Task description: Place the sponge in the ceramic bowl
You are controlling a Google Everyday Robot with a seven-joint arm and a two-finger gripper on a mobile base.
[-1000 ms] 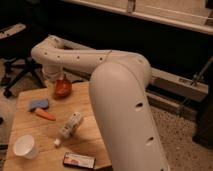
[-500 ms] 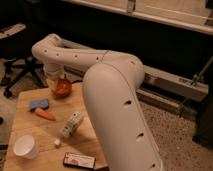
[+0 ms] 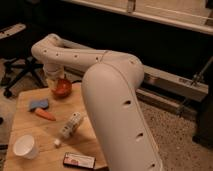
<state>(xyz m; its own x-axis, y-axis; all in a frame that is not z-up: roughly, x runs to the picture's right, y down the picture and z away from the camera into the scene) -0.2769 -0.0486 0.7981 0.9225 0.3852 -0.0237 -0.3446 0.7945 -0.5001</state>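
Observation:
The blue-grey sponge [image 3: 38, 104] lies flat on the wooden table [image 3: 31, 128], toward its far left. Just behind and to the right of it stands the orange-red ceramic bowl [image 3: 62, 88] at the table's far edge. My white arm reaches across from the right and bends down, so the gripper [image 3: 54, 82] hangs at the bowl's left rim, above and behind the sponge. The sponge lies apart from the gripper.
An orange carrot [image 3: 45, 114] lies just in front of the sponge. A pale bottle [image 3: 71, 125] lies on its side mid-table, with a small white bit [image 3: 57, 143] near it. A white paper cup [image 3: 25, 146] and a dark flat packet [image 3: 79, 160] sit near the front edge. An office chair [image 3: 20, 70] stands behind the table's left.
The arm's big near link has swung a little to the left in view. The sponge, bowl and other objects on the table have not moved.

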